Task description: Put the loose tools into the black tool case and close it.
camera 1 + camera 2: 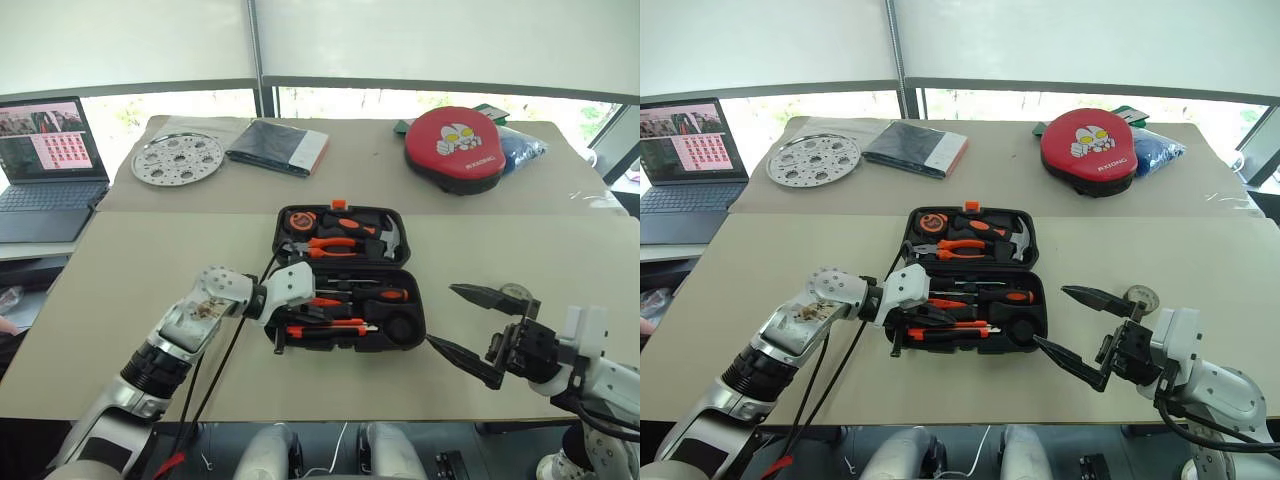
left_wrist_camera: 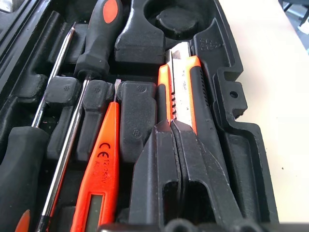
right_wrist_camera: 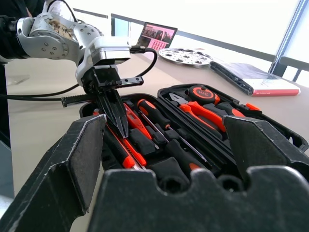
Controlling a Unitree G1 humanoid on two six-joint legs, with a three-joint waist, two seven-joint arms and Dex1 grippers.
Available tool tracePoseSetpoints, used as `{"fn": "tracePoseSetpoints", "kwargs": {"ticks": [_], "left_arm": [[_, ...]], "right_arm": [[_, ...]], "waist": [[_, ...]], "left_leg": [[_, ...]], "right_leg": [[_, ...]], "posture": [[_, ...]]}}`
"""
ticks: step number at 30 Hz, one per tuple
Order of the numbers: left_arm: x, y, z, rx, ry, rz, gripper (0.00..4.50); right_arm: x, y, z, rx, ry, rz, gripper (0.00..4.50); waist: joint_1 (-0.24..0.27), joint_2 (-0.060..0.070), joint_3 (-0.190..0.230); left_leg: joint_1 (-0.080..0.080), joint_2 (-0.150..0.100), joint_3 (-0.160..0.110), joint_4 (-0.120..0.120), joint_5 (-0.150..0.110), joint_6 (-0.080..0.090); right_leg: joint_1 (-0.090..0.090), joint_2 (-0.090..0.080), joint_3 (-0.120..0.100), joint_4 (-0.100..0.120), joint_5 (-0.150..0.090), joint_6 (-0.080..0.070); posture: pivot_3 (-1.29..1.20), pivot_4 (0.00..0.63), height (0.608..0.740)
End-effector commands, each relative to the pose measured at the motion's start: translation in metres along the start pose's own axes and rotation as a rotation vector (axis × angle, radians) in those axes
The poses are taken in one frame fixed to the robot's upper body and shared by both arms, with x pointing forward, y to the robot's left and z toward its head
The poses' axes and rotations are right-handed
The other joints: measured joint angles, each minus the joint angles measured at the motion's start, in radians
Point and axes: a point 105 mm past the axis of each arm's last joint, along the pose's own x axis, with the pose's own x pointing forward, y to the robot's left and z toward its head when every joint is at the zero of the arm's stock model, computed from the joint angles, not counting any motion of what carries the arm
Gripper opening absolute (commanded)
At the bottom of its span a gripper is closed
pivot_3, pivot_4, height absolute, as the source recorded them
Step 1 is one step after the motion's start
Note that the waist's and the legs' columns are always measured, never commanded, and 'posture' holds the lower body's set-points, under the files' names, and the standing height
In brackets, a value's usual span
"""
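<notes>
The black tool case (image 1: 418, 318) lies open on the table in front of me. Its near half holds two screwdrivers (image 2: 96, 43), a slim orange tester pen (image 2: 104, 159) and the orange-black utility knife (image 2: 181, 92). My left gripper (image 2: 172, 124) is shut, its tips resting on top of the knife in its recess. My right gripper (image 1: 441, 314) hangs open and holds nothing, just right of the case. A small grey tape roll (image 1: 1140, 298) lies on the table behind it.
The case's far half carries orange pliers (image 1: 335, 243), a hammer (image 1: 385, 237) and a tape measure (image 1: 301, 221). Further back are a round metal tray (image 1: 178, 158), a dark book (image 1: 278, 147) and a red round pad (image 1: 455, 148). A laptop (image 1: 45, 165) stands at the far left.
</notes>
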Motion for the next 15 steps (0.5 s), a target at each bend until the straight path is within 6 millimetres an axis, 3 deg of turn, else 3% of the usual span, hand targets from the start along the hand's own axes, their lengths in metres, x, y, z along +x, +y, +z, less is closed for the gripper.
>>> {"fn": "tracePoseSetpoints", "kwargs": {"ticks": [1, 7, 11, 15], "left_arm": [[0.01, -0.001, -0.018, -0.044, -0.004, 0.038, 0.05], [-0.009, 0.01, 0.017, 0.002, -0.248, 0.061, 0.05], [-0.02, 0.008, 0.021, 0.006, -0.287, 0.013, 0.05], [-0.023, 0.001, 0.012, -0.002, -0.237, -0.033, 0.05]], "right_arm": [[0.003, -0.001, 0.008, -0.046, -0.027, -0.003, 4.5], [0.006, -0.003, 0.008, -0.051, -0.03, -0.003, 4.5], [0.007, -0.003, 0.008, -0.05, -0.029, 0.002, 4.5], [0.008, -0.003, 0.008, -0.048, -0.031, 0.006, 4.5]], "waist": [[0.007, 0.0, -0.001], [0.008, 0.0, -0.001], [0.003, 0.0, 0.0], [-0.002, 0.0, 0.0]], "left_leg": [[0.0, 0.0, 0.0, 0.0, 0.0, 0.001], [-0.002, -0.002, 0.0, 0.0, -0.001, 0.002], [-0.005, -0.001, 0.0, 0.001, 0.0, 0.0], [-0.005, -0.001, 0.0, 0.001, 0.0, 0.0]], "right_leg": [[0.0, -0.001, 0.0, 0.0, 0.0, 0.0], [-0.002, -0.005, 0.0, 0.0, 0.0, 0.0], [-0.005, -0.003, -0.001, 0.001, 0.0, 0.0], [-0.004, -0.002, -0.002, 0.0, 0.0, 0.0]], "posture": [[0.0, 0.15, 0.74], [0.0, 0.15, 0.74], [0.0, 0.15, 0.74], [0.0, 0.15, 0.74]]}}
